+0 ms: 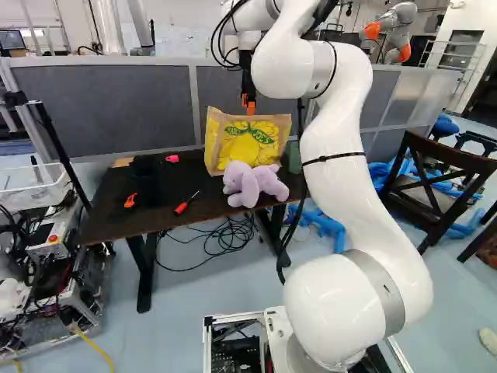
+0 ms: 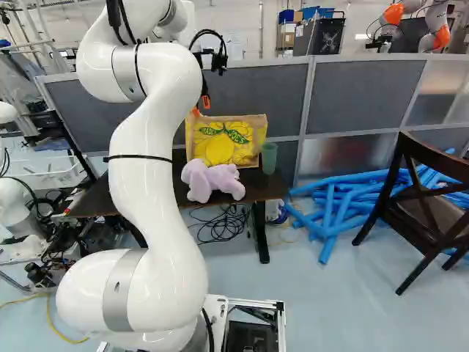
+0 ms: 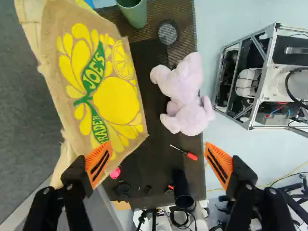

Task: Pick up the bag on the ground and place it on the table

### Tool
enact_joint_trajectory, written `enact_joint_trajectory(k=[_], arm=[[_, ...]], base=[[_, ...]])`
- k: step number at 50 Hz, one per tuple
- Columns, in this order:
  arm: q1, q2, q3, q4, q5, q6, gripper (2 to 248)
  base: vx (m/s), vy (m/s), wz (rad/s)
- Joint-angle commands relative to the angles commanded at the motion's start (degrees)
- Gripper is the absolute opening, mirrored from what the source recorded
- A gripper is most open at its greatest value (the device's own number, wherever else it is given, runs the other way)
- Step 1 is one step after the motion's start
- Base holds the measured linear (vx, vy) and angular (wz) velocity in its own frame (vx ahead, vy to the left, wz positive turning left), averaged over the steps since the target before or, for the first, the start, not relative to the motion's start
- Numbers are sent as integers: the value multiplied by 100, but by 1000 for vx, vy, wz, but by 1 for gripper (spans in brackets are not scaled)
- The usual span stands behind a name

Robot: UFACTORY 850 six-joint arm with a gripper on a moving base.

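Note:
My gripper (image 1: 248, 102) hangs just above the upper edge of the tan bag (image 1: 247, 140), which stands upright on the dark table (image 1: 109, 216) in the left base view. Yellow fruit and green leaves are printed on its front. Seen from the wrist, the gripper (image 3: 158, 147) is open, its orange fingers wide apart with nothing gripped. One finger overlaps a lower corner of the bag (image 3: 115, 98) in that view; whether they touch I cannot tell. The table surface (image 3: 156, 161) shows between the fingers.
A lilac plush toy (image 2: 212, 180) lies before the bag, with a green cup (image 2: 269, 158) beside it. A red screwdriver (image 1: 183, 207) lies on the table. Grey partitions (image 2: 366, 95) stand behind. Blue tubes (image 2: 337, 213) and a wooden chair (image 2: 421, 213) are rightward; another robot (image 1: 392, 27) stands beyond.

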Motion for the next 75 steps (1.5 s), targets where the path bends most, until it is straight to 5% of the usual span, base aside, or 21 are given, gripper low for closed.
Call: enact_joint_trajectory(k=[75], arm=[[0,0,0,0,0,0,247]], base=[[-148,-2,4]])
